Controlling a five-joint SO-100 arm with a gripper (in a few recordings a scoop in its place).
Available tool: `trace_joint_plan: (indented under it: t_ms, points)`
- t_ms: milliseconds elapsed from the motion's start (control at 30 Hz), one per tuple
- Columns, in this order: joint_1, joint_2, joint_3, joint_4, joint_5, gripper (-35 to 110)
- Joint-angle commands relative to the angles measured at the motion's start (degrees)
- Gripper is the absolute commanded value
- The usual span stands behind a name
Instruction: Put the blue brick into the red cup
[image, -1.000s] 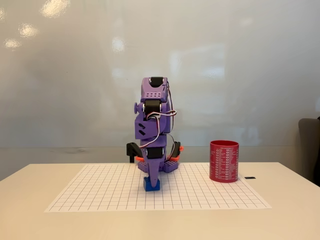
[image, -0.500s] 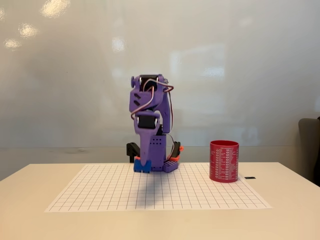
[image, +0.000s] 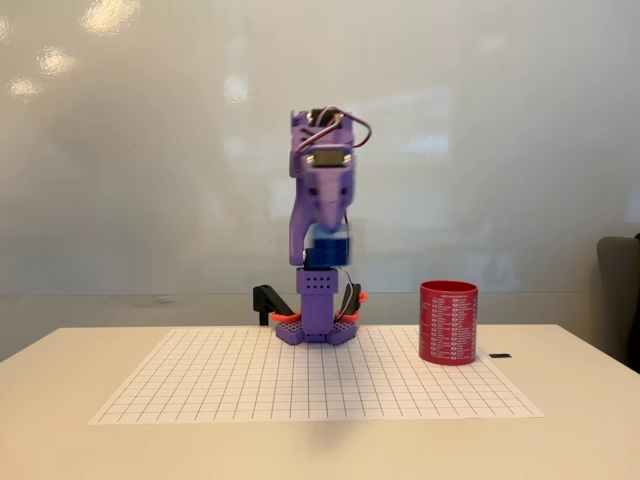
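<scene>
- Pincer (image: 327, 240), mid-frame and blurred, is clamped on the blue brick (image: 328, 243), high above the worktop (image: 580, 440).
- Risk: swinging fast toward the red cup (image: 448, 322) at right could shake the brick loose.

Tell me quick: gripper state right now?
Gripper: raised above the grid mat, shut on the blue brick, though motion blur softens the view.

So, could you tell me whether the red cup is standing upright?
Upright: the cup stands on its base on the table, rim level on top.
</scene>
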Motion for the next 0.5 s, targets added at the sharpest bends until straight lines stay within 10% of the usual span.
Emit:
trace_joint_plan:
  t_ms: [0, 467]
  points:
    - [-12.92, 4.48, -8.96, 3.96, 3.69, -1]
    - [-39.81, 8.7, -4.57, 19.86, 12.39, -1]
